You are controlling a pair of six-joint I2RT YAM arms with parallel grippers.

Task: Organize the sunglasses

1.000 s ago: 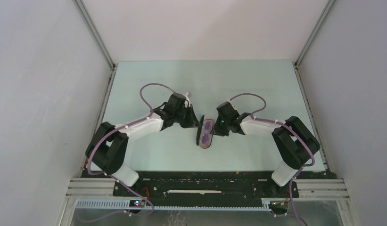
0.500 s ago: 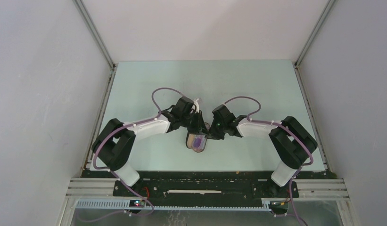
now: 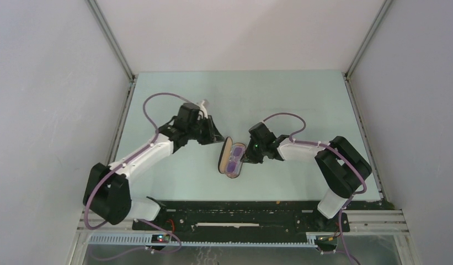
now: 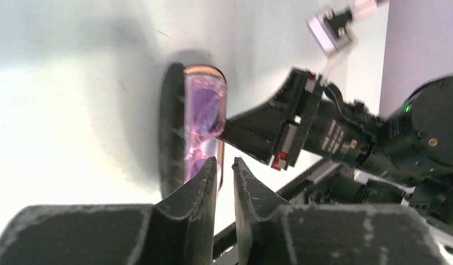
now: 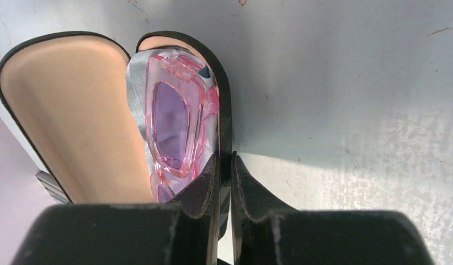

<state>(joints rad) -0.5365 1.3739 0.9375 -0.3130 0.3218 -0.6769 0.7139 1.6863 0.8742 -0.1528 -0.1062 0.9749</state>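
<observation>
sunglasses (image 5: 177, 124) inside open case (image 5: 75, 110)

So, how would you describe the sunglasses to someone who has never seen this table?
Look at the pale green table, near its front edge between the two arms, where a black oblong case with tan lining lies open. The small pink translucent sunglasses lie folded in its right half, on a silver-grey cloth. The other half holds nothing.

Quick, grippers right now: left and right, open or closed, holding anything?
Left gripper: nearly closed, holding nothing, clear of the case.
Right gripper: closed on the case's near rim, sunglasses inside.
</observation>
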